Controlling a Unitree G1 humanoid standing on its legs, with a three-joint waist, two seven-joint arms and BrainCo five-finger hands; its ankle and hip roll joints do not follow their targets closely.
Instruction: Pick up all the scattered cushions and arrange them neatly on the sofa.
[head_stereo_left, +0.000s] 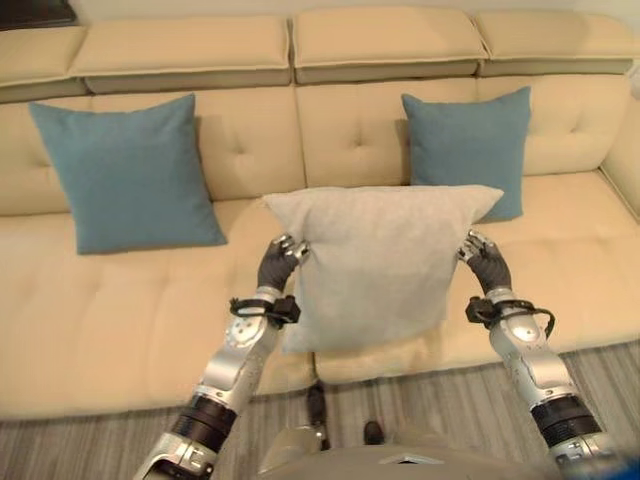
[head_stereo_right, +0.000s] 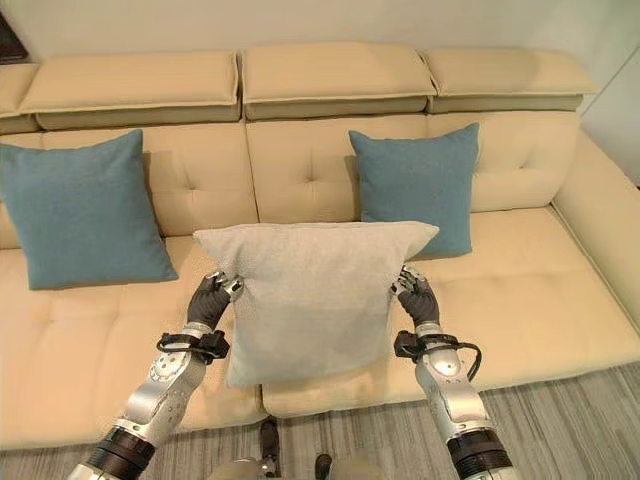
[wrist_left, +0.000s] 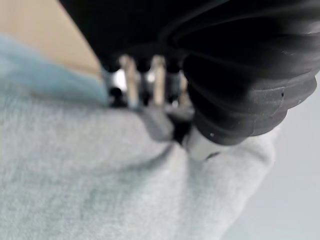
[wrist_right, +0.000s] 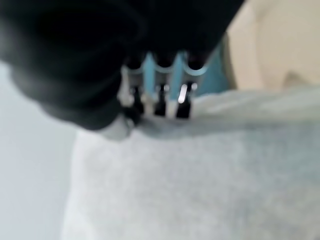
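- You have the grey cushion (head_stereo_left: 378, 262) held up in front of the sofa (head_stereo_left: 120, 300), between the two hands, its lower edge hanging near the seat's front edge.
- Your left hand (head_stereo_left: 281, 258) pinches the cushion's left edge just below the top corner; in the left wrist view its fingers (wrist_left: 131, 82) curl over the fabric.
- Your right hand (head_stereo_left: 484, 258) grips the right edge at the same height, fingers (wrist_right: 161, 95) curled onto the cloth.
- The cushion hangs square and upright, top edge running left to right, facing you.
- Two blue cushions already lean on the backrest: one far left (head_stereo_left: 128, 172), one right of centre (head_stereo_left: 470, 148), partly behind the grey one's top right corner.
- The open backrest lies straight beyond the grey cushion, between the blue pair, so I judge the move is forward and down, both arms equally.
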